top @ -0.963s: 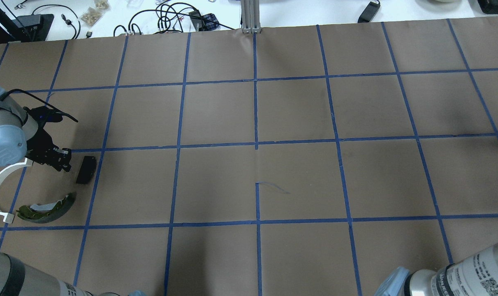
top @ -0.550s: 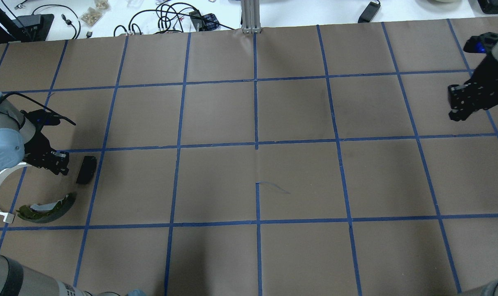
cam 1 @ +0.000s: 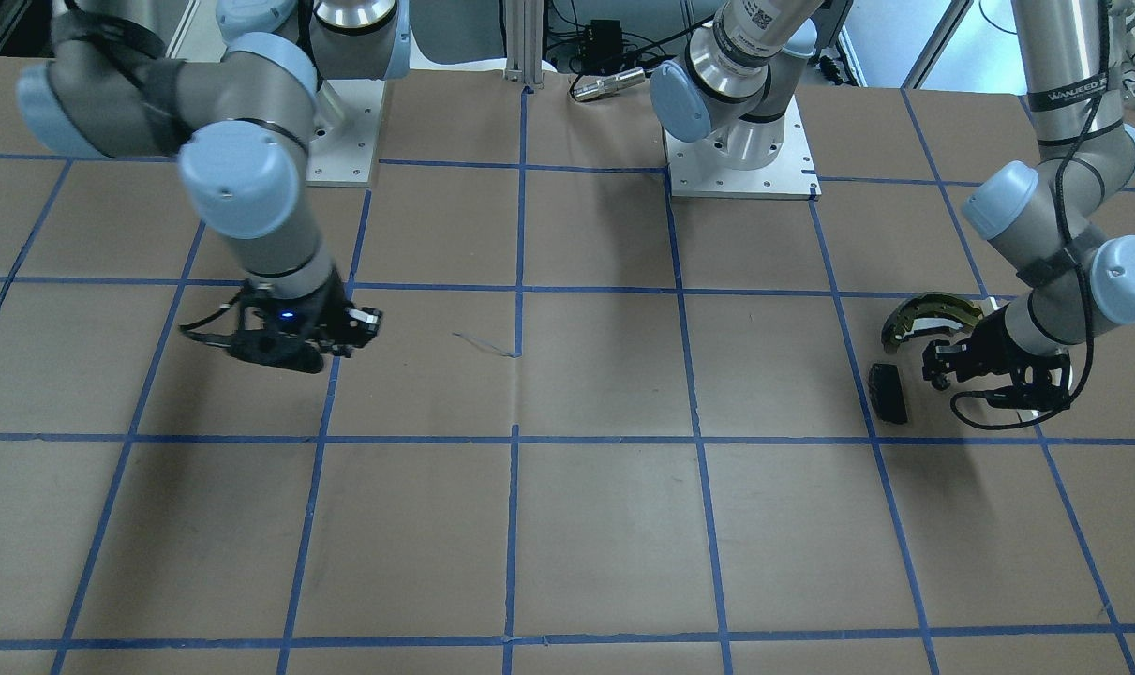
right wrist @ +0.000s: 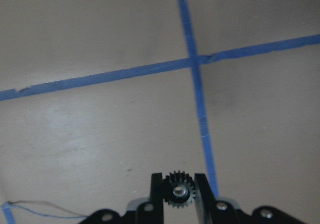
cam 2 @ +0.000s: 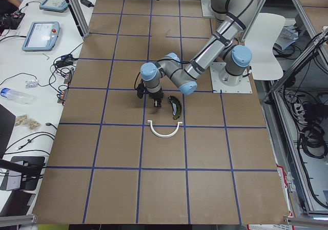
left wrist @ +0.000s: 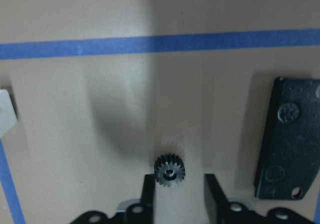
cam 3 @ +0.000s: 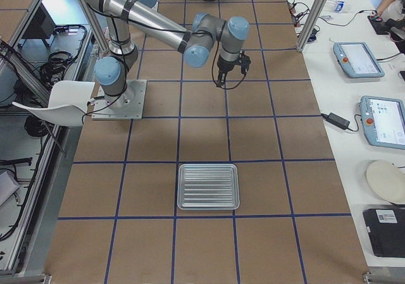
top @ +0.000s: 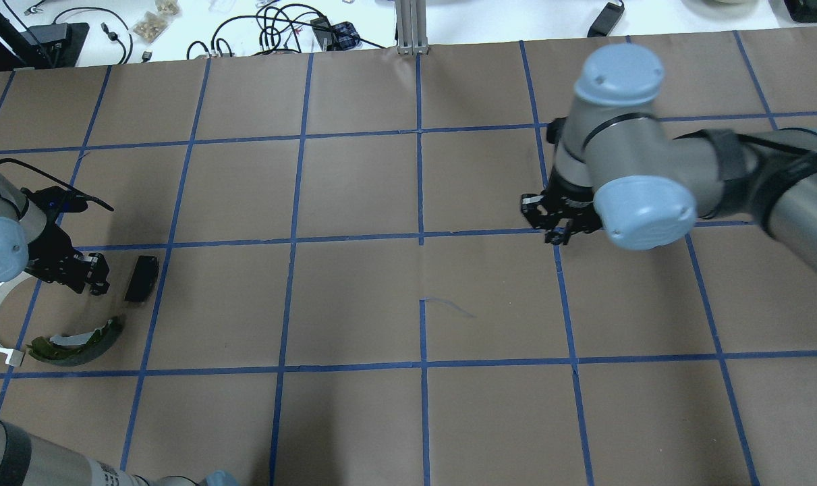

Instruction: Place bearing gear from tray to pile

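The right gripper (right wrist: 179, 184) holds a small black toothed gear (right wrist: 179, 194) with a shiny ring in its middle. Its jaws press on the gear from both sides. It hangs above the brown paper table (top: 354, 304), near a spot where two blue tape lines (right wrist: 194, 59) cross. This held gear is well apart from the flat silver metal tray with ridges (cam 3: 208, 186). It is well apart from the pile (top: 142, 278) too.

The left gripper (left wrist: 180, 184) is low over the pile. Its jaws are apart, wider than a second small black gear (left wrist: 169, 170) that lies on the paper between them. That gear sits very close to one finger, and I cannot tell if they touch. Just beside it lies a flat black rectangular pad (left wrist: 289, 139). Near the pad are a curved olive-yellow brake shoe (top: 77, 345) and a thin white plastic arc (cam 2: 164, 134).
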`<state>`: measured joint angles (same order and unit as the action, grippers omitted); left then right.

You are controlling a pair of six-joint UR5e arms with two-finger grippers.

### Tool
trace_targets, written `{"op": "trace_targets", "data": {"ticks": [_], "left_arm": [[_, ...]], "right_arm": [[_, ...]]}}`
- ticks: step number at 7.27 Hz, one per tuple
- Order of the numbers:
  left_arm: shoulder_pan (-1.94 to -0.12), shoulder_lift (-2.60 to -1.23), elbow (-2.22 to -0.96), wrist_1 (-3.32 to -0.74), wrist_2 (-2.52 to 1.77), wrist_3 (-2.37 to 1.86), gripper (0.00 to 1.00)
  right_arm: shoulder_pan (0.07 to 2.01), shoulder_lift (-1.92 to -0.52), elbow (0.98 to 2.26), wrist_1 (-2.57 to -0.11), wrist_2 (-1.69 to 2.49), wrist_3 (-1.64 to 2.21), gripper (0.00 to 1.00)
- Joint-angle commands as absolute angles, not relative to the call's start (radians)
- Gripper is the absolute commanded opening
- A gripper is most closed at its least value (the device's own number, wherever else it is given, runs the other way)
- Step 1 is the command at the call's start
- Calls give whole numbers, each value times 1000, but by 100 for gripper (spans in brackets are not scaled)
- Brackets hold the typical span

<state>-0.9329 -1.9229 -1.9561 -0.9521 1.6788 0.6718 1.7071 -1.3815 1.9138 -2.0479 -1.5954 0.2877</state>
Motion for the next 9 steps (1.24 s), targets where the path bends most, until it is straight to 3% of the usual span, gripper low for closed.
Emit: {"op": "trace_targets", "data": {"ticks": [1,2,5,6,7,9], "left_arm": [[-943,-1916,-1941,-953,1669,672,100],[-959,-1913,-1910,-957,1672,672,100],[-1115,-1902,-1752,-1105,1674,556,100],[-1159,-1907,-1679,-1193,1666,469,100],[-1196,-1911,-1628,-1263,1628,407,100],[-1282,-1919,-1618,-1269,1620,272,100]], "right_arm": [[1952,-1243,1916,-2289,-1594,420,0],[2006,-1173,1905,-2378,-1573,481,0],[2060,-1147,1864,-2416,-1513,494,2],[2059,-1141,1870,-2427,-1506,480,70],[2054,-1140,1867,-2471,-1503,480,100],[1959,-1198,1868,-2461,-1515,370,100]]}}
